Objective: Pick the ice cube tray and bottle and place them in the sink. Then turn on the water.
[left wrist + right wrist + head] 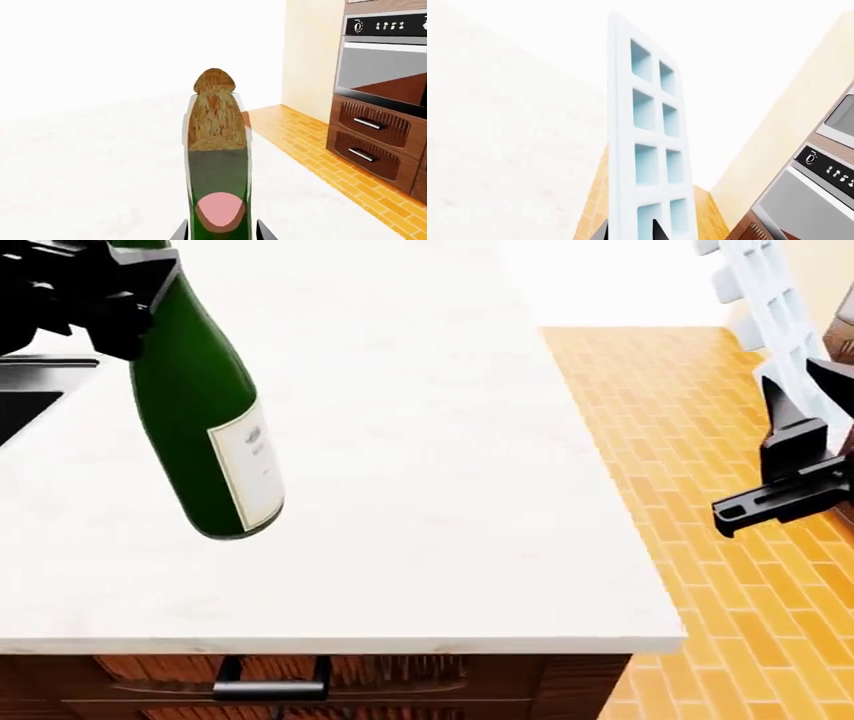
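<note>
The dark green bottle (200, 410) hangs tilted above the white countertop, label facing right, base lowest. My left gripper (107, 290) is shut on its upper part at the top left of the head view. In the left wrist view the bottle (219, 150) runs away from the left gripper (220, 232) to its tan top. The white ice cube tray (771, 310) is held upright at the right edge, over the tiled floor, with my right gripper (797, 400) shut on its lower end. Its pale-blue cells show in the right wrist view, where the ice cube tray (647, 125) rises from the right gripper (630, 231). A corner of the black sink (20, 405) shows far left, just below the left gripper.
The white marbled countertop (427, 440) fills the middle, its front edge near and its right edge meeting the orange tiled floor (667, 440). A drawer handle (271, 687) sits under the front edge. An oven (387, 55) and wooden drawers (367, 135) stand across the floor.
</note>
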{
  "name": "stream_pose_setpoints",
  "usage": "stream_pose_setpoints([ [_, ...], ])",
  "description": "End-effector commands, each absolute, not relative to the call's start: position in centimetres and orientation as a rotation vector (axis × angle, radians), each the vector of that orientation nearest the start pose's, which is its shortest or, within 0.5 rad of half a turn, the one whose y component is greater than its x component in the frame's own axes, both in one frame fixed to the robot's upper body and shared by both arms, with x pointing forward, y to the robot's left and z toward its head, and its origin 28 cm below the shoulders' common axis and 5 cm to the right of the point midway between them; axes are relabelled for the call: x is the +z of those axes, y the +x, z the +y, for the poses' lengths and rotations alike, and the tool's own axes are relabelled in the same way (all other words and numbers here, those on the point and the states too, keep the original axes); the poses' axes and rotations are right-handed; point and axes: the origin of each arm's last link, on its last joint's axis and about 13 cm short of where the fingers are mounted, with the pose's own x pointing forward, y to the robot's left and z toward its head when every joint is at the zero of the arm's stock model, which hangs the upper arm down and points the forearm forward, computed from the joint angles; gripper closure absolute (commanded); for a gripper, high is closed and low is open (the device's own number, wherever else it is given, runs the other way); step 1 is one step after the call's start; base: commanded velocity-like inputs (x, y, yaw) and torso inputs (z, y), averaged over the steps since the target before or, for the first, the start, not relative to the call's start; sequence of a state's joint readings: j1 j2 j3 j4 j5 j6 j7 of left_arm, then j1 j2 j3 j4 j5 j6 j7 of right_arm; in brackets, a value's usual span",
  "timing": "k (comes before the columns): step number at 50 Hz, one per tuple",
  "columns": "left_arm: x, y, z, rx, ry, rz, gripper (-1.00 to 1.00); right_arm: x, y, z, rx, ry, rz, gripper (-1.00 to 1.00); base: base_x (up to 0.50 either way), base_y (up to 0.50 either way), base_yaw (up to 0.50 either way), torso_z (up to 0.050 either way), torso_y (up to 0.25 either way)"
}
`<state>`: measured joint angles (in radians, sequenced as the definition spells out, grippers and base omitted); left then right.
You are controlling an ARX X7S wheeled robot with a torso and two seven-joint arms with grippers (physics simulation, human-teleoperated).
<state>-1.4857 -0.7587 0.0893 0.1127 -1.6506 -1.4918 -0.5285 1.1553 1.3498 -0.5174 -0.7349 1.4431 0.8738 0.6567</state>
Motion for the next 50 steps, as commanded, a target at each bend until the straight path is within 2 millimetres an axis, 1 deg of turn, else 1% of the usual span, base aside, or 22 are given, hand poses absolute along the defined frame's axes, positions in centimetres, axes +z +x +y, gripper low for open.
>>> stream_pose_setpoints([
  [1,38.17,21.91,31.24,-0.342,0.057,0.009,1.00,30.46,18.15,-19.39,0.024,-0.535,-0.087,1.00,0.02,0.50,0.00,0.000,0.000],
  [13,37.98,21.79,31.39,-0.343,0.049,0.010,1.00,30.18,18.26,-19.16,0.033,-0.536,-0.087,1.00,0.02,0.50,0.00,0.000,0.001],
  [50,38.23,21.45,31.58,-0.344,0.045,-0.002,1.00,30.35,18.27,-18.95,0.045,-0.534,-0.092,1.00,0.02,0.50,0.00,0.000,0.001],
])
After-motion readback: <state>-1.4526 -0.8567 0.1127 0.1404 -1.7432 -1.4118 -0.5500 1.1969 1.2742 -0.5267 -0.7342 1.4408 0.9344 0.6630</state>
